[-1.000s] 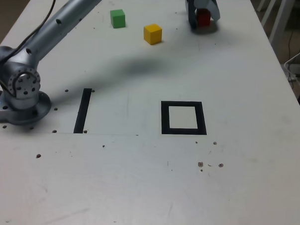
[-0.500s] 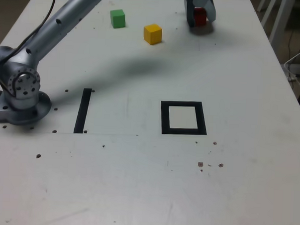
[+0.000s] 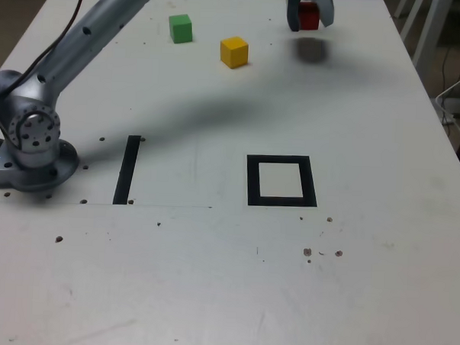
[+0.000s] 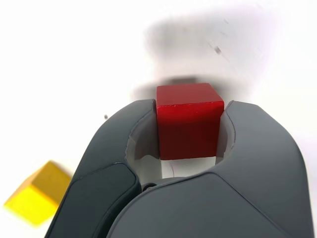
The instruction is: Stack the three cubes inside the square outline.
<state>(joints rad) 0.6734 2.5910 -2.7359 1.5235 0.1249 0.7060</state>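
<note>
Red shows between the fingers of the gripper (image 4: 189, 130), which is clamped on the red cube (image 4: 185, 126), one finger pressed to each of two opposite sides. In the exterior view the gripper is at the far end of the table (image 3: 172, 277), near the top edge of the picture, and the cube is held up off the white surface, with a dark shadow (image 3: 310, 50) lying on the table below it. How high it hangs is hard to judge, as the arm (image 3: 91, 40) runs out of the top of that view and comes back in only at the fingers.

The yellow cube (image 3: 234, 53) sits on the table, to the left of the gripper and nearer the camera in the exterior view. The green cube (image 3: 180, 29) rests farther left, apart from the yellow one. The black square outline (image 3: 281, 201) lies flat on the table, nearer the camera than all three cubes, and its white centre holds none of them. To its left in the same view is a straight black bar (image 3: 127, 170), between the outline and the arm's round grey base (image 3: 35, 172).
</note>
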